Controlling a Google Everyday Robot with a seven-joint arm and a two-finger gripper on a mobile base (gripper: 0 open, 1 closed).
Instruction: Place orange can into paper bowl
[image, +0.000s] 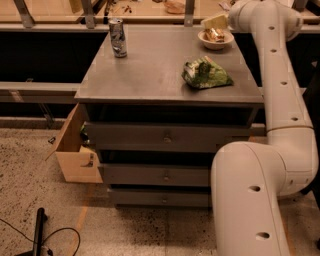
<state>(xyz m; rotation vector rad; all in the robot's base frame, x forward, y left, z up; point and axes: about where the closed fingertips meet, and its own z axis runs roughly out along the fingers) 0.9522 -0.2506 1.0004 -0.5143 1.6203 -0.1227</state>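
Note:
The paper bowl (216, 43) stands at the far right corner of the grey cabinet top (155, 70). The orange can (214, 34) lies inside it, only its gold-orange top showing above the rim. My gripper (216, 22) hangs just above the bowl's far edge, apart from the can, at the end of the white arm (280, 75) that reaches in from the right.
A tall slim silver-blue can (118, 38) stands upright at the far left of the top. A green crumpled bag (205, 74) lies right of centre, near the front edge. An open cardboard box stands on the floor at the cabinet's left side. A black cable lies on the floor.

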